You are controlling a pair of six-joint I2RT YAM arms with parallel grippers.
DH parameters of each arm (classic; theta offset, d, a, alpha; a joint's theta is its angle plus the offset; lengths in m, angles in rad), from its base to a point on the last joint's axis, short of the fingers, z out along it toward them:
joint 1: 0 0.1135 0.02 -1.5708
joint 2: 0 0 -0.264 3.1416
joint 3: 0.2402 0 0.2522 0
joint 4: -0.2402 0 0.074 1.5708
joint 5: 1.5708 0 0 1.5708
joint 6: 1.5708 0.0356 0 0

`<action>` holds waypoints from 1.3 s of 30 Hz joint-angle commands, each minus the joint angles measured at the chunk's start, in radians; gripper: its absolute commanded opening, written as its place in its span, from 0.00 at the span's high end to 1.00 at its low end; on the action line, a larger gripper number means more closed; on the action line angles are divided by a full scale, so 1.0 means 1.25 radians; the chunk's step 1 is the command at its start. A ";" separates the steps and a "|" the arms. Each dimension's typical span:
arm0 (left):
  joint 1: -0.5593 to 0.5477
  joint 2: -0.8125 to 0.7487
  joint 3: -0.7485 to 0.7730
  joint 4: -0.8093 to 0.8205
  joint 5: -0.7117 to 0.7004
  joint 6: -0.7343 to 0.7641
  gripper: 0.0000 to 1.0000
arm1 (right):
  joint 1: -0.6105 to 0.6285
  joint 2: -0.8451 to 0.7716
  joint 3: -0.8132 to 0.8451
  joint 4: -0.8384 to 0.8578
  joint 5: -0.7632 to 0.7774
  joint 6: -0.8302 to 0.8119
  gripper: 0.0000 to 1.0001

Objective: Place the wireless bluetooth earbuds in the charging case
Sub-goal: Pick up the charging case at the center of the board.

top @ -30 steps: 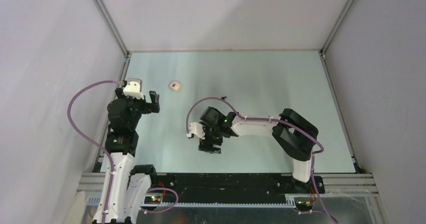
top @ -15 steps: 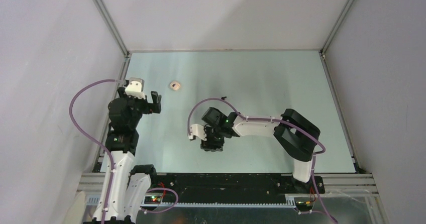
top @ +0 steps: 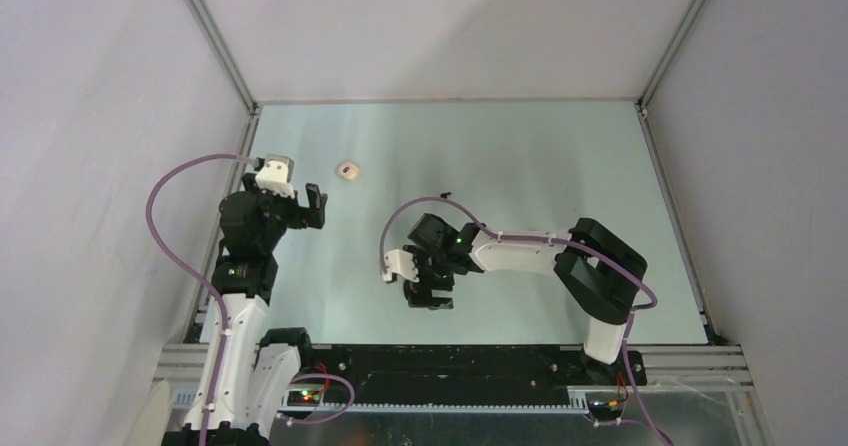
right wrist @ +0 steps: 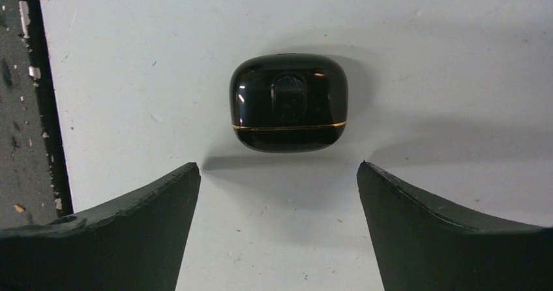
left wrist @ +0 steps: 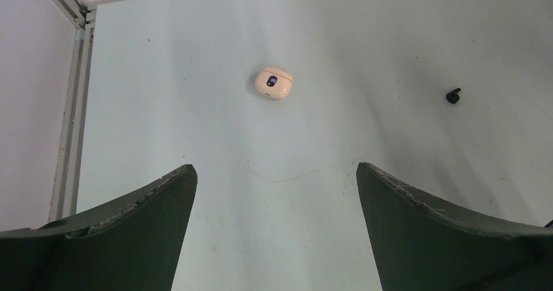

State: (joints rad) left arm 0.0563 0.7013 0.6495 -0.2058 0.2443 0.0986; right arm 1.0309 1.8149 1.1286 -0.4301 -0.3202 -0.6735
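Note:
A closed black charging case (right wrist: pixel 289 102) with a gold seam lies on the table just ahead of my right gripper (right wrist: pixel 277 170), which is open and empty, its fingers apart on either side. In the top view the right gripper (top: pixel 428 292) hangs low near the table's front; the case is hidden under it. A closed cream case (left wrist: pixel 274 83) lies ahead of my open, empty left gripper (left wrist: pixel 274 173). It also shows in the top view (top: pixel 346 170), with the left gripper (top: pixel 310 209) near it. One black earbud (left wrist: pixel 453 95) lies alone on the table (top: pixel 446 195). No cream earbuds are in view.
The pale green table (top: pixel 560 166) is walled by white panels on three sides with metal rails along its edges (top: pixel 246 126). The dark front strip (right wrist: pixel 26 108) of the table runs close to the black case.
My right gripper has shifted slightly right. My left arm has moved a little right toward the cream case. Both grippers stay open.

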 commanded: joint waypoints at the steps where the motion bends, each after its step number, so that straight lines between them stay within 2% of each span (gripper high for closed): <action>1: -0.002 -0.005 0.010 0.004 0.017 0.020 0.01 | 0.008 0.000 0.000 0.059 0.032 0.009 0.04; 8: -0.003 -0.004 0.010 0.004 0.018 0.023 0.01 | 0.017 0.016 0.001 0.090 0.009 0.005 0.05; 18: -0.003 -0.001 0.008 0.005 0.022 0.024 0.01 | 0.035 0.031 0.001 0.107 -0.003 0.006 0.13; 22: -0.003 -0.002 0.008 0.005 0.025 0.023 0.01 | 0.038 0.031 0.001 0.109 -0.002 0.004 0.22; 25: -0.002 -0.001 0.008 0.005 0.025 0.024 0.01 | 0.040 0.030 0.001 0.104 0.001 -0.008 0.35; 26: -0.002 -0.001 0.008 0.004 0.027 0.025 0.01 | 0.042 0.029 0.001 0.103 0.003 -0.010 0.43; 28: -0.003 -0.002 0.008 0.003 0.029 0.025 0.01 | 0.042 0.026 0.001 0.098 0.007 -0.017 0.49; 33: -0.003 0.003 0.008 0.000 0.049 0.026 0.01 | 0.041 -0.004 0.001 0.089 0.020 -0.028 0.51; 39: -0.003 0.029 0.014 -0.025 0.127 0.040 0.01 | 0.042 -0.118 0.001 0.079 0.053 -0.034 0.52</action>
State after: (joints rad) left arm 0.0563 0.7185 0.6495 -0.2211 0.3122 0.1146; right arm 1.0782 1.8069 1.1229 -0.3340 -0.2893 -0.6941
